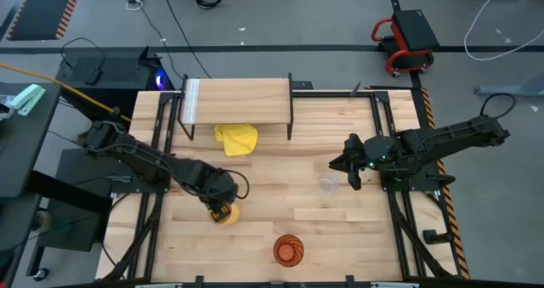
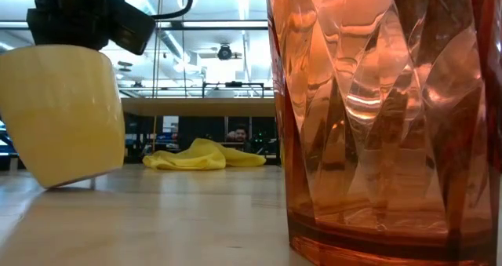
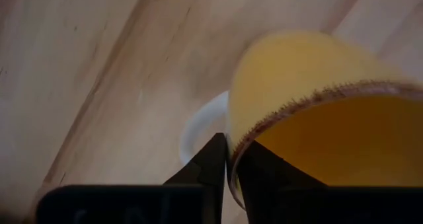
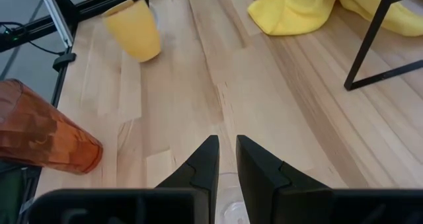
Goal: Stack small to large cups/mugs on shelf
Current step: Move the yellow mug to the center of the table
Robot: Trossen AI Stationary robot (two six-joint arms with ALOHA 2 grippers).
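Near the table's front left, the left gripper (image 1: 222,205) was clamped on the rim of the yellow mug (image 1: 226,213), tilting it (base edge touching the wood). Nearby, the right gripper (image 1: 350,171) hovered beside the small clear cup (image 1: 328,184), fingers nearly together. At the front stood the tumbler (image 1: 287,250), well apart from the shelf (image 1: 242,101).

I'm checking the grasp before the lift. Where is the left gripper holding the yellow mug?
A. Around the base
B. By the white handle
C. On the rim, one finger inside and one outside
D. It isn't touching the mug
C: in the left wrist view the left gripper pinches the mug wall at the rim, beside the handle; the low view shows the mug tilted, one edge lifted.
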